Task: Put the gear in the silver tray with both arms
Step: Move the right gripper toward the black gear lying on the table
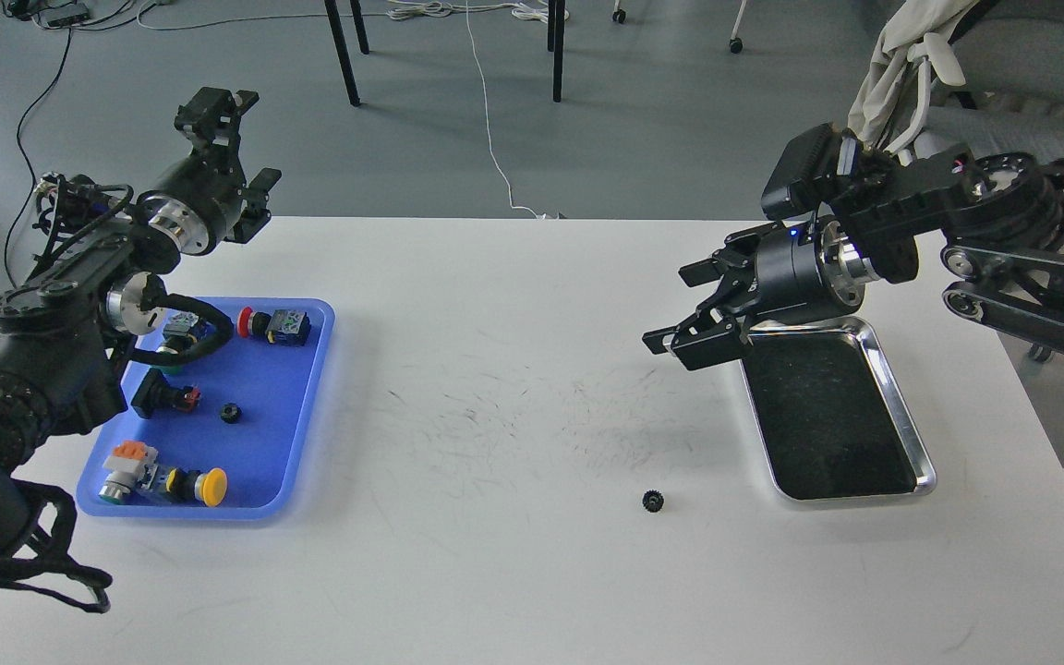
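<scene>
While the gear (652, 501) lies loose on the desk (513, 573) near its front edge, just left of the tray (901, 420), the right tool (694, 319) is held open and empty above and beyond it, nearer than the left tool (227, 148), which is also open and empty

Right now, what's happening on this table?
Nothing is held. A small black gear lies on the white table, left of the empty silver tray. The right pincer hangs open above the tray's far-left corner, pointing left. The left pincer is raised, open, beyond the blue tray, which holds push buttons and a second gear.
</scene>
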